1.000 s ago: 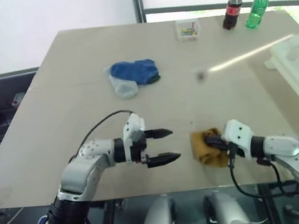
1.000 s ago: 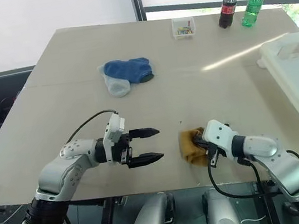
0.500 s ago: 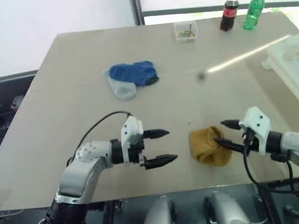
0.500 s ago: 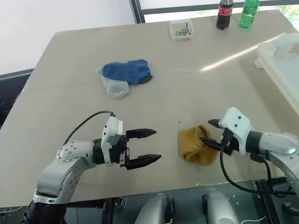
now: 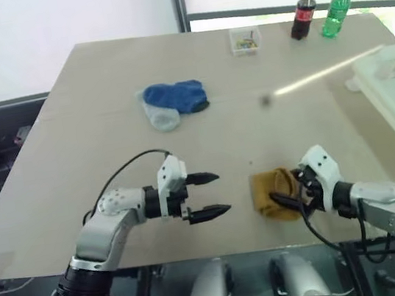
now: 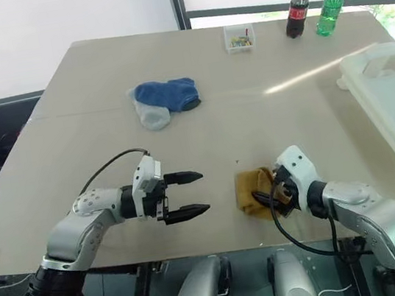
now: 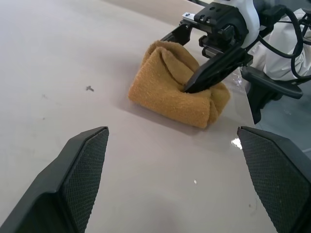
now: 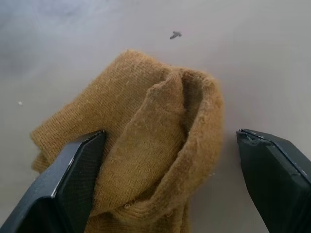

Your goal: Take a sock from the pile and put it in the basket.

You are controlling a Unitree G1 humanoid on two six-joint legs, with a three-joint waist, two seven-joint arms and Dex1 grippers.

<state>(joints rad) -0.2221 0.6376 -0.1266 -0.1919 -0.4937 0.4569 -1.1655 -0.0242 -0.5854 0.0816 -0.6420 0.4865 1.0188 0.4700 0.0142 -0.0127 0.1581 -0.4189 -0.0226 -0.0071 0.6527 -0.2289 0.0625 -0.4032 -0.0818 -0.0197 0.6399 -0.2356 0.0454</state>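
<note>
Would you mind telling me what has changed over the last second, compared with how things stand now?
The right gripper let go of the mustard sock, drew back briefly, and now stands open around it again, one finger on the fabric. The sock lies on the table. The left gripper stayed open and still; the pile and the basket are unchanged.

Beige table (image 5: 94,156) with a small dark speck (image 5: 251,161) near mid-surface. At the far edge: small clear box (image 5: 246,39) holding coloured bits; to its right, dark cola bottle (image 5: 302,13) with red cap, upright, just beside green bottle (image 5: 333,11) with yellow cap, also upright. Dark window frame post (image 5: 179,2) behind.
</note>
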